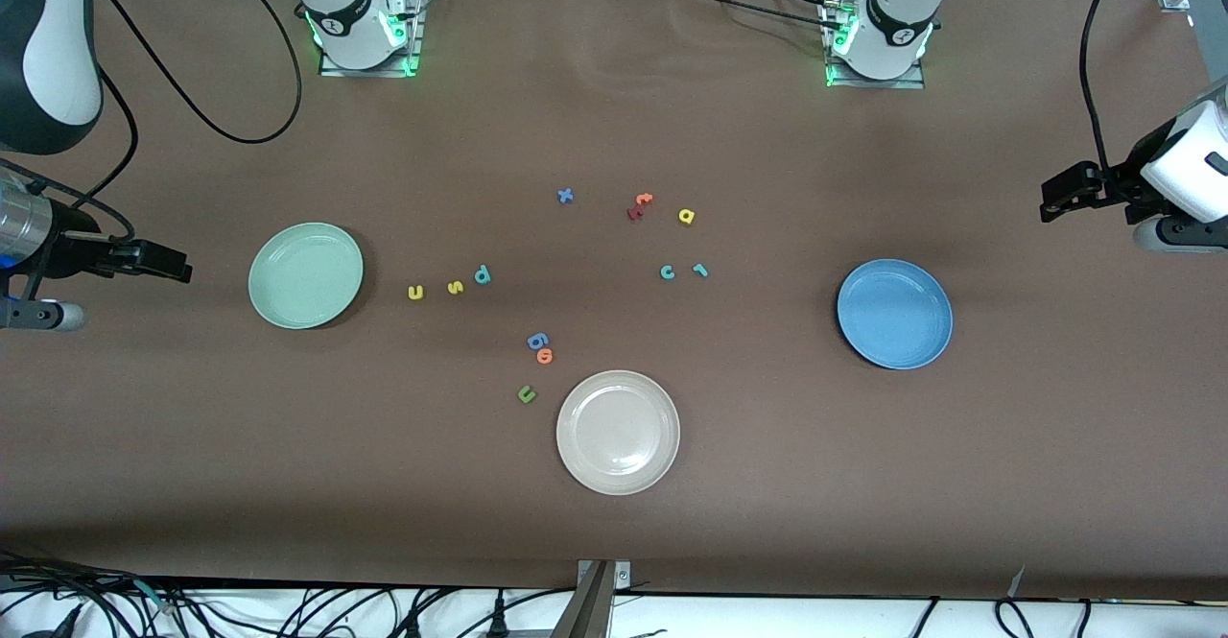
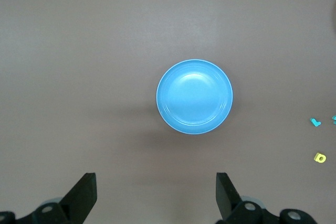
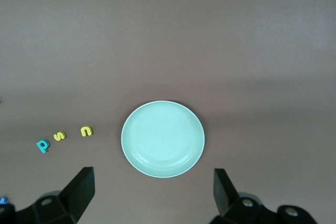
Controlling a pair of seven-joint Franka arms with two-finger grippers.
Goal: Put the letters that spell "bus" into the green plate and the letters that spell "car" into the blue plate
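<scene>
Both grippers hang wide open, the left gripper (image 2: 155, 198) over bare table by the blue plate (image 1: 894, 313), the right gripper (image 3: 152, 195) by the green plate (image 1: 305, 275), all letters loose

Cream-white plate (image 1: 618, 432), olive-green "u" (image 1: 526, 393), blue "g" (image 1: 537, 340), blue "x" (image 1: 565, 196)

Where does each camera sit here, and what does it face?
Front view: high across the table, facing both arm bases; left claw and right claw hang open at the table's ends.
Left wrist view: looks down past its open claw at the round medium-blue plate.
Right wrist view: looks down past its open claw at the round pale mint-green plate.
Shared: front view shows both plates, blue and green.
</scene>
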